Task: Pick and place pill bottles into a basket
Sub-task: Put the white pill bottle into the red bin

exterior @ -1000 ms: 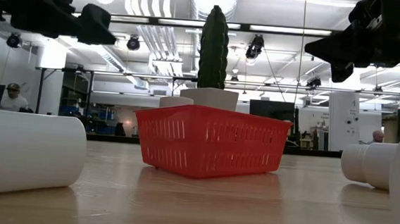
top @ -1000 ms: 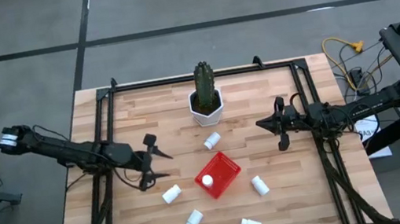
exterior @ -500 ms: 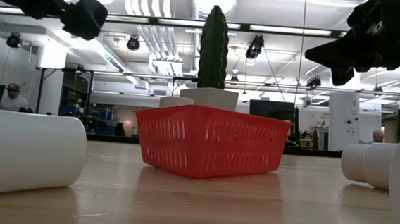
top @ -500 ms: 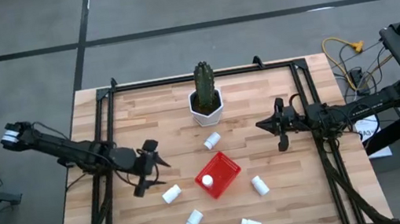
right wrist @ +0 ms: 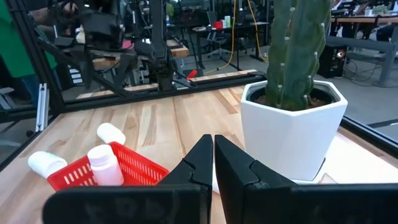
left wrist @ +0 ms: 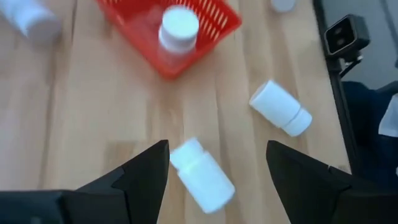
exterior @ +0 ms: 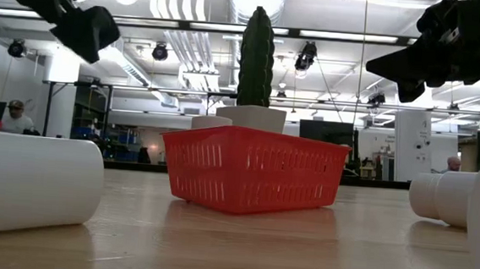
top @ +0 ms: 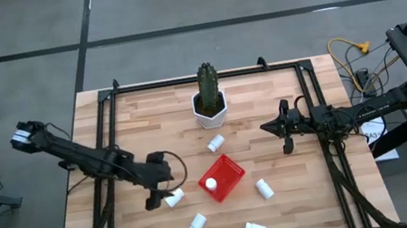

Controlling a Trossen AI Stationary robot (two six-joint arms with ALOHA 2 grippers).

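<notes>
six pill bottles (top: 264, 189), one standing in the basket (top: 222, 177), left gripper (top: 160, 193) spread over one bottle (left wrist: 203, 183), right gripper (top: 286, 135) pressed together, low view hides the basket's bottle

Basket (top: 222, 178) mid-table with one bottle (top: 211, 184) standing in it, cactus pot (top: 210, 110) behind near the far edge, five bottles lying around the basket, left gripper (top: 158, 195) above one (top: 174, 198).
</notes>
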